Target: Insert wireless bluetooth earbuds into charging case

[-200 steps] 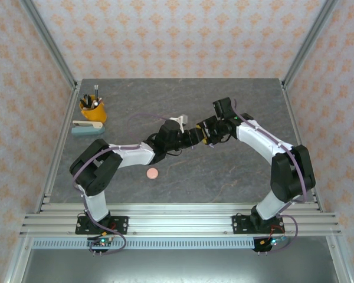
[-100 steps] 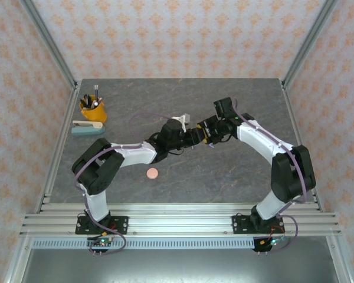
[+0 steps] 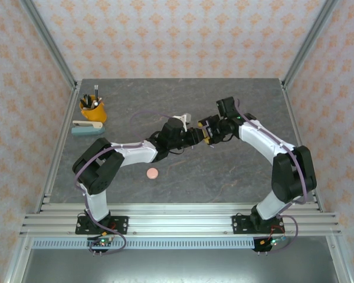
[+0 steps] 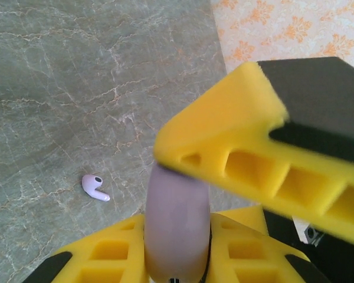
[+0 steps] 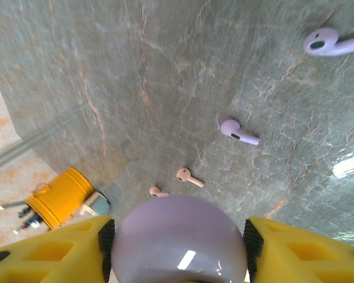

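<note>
Lilac case (image 5: 178,242) betw. L+R fingers (image 5: 47,250); pen cup (image 3: 92,109), stapler (image 3: 86,127) back-L.

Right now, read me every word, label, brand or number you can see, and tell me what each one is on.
None can be read in these views.
Lilac case: smooth, no lettering; a tiny dark mark at its bottom edge in the left wrist view is too small to read.
Lilac earbud on the table: no lettering shows.
Yellow pen cup: too small to show any print.
</note>
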Available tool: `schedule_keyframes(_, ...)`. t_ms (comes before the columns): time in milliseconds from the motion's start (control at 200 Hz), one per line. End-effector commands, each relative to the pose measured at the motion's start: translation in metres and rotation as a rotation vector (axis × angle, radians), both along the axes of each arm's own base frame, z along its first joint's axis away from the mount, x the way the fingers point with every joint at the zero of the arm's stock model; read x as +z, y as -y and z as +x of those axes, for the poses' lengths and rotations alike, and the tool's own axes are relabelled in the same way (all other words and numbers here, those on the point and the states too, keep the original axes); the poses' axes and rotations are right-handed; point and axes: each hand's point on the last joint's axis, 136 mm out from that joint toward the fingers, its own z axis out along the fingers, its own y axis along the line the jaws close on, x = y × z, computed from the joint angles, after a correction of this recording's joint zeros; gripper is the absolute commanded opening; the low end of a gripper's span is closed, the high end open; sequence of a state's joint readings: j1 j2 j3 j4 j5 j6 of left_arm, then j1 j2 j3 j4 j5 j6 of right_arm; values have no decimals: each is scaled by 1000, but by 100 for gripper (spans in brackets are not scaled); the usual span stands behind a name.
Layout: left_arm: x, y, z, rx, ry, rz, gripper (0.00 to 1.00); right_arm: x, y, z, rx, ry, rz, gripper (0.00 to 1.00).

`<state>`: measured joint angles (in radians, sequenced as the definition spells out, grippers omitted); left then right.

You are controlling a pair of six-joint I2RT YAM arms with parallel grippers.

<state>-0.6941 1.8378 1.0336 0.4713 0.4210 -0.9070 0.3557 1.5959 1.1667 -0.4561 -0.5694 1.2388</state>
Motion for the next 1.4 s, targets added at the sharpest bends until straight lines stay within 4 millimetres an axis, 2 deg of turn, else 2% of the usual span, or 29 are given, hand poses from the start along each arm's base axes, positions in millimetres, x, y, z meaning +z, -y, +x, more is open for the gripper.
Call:
schedule_keyframes(0, 13, 1, -2, -36, 34, 29, 8, 33, 27, 11, -43, 100, -8, 65)
schedule_keyframes(110, 17, -5, -8, -76, 40, 63, 1, 51, 52, 16, -60, 194, -43, 70)
schedule_keyframes(175, 23, -10, -9, -105, 48, 76, 0, 65, 66, 20, -47, 294, -77, 72)
schedule_keyframes(275, 34, -18, -13, -168, 55, 77, 0, 76, 88, 16, 15, 421, -243, 78)
schedule_keyframes(415, 52, -23, -17, -268, 53, 48, 0, 93, 90, 1, 147, 656, -343, 84)
schedule_keyframes(445, 55, -23, -18, -288, 52, 43, 0, 87, 89, -2, 180, 667, -352, 84)
schedule_keyframes(465, 57, -23, -19, -305, 51, 40, 0, 95, 86, -7, 199, 706, -347, 85)
schedule_keyframes(616, 71, -20, -27, -389, 55, 27, 0, 96, 57, -24, 367, 794, -225, 84)
schedule_keyframes(726, 78, -18, -28, -414, 56, 13, 0, 95, 44, -29, 422, 821, -148, 84)
schedule_keyframes(906, 85, -15, -26, -417, 65, -4, 0, 92, 31, -32, 470, 822, -78, 82)
schedule_keyframes(931, 85, -15, -26, -418, 64, -3, 0, 84, 29, -29, 477, 801, -71, 81)
schedule_keyframes(1146, 90, -15, -26, -419, 75, -5, 0, 76, 12, -30, 531, 781, -15, 80)
schedule_keyframes(1301, 93, -17, -25, -416, 83, -2, 0, 63, 1, -32, 568, 749, -10, 79)
schedule_keyframes(1391, 96, -18, -25, -415, 91, -3, 0, 52, 1, -32, 567, 721, -21, 77)
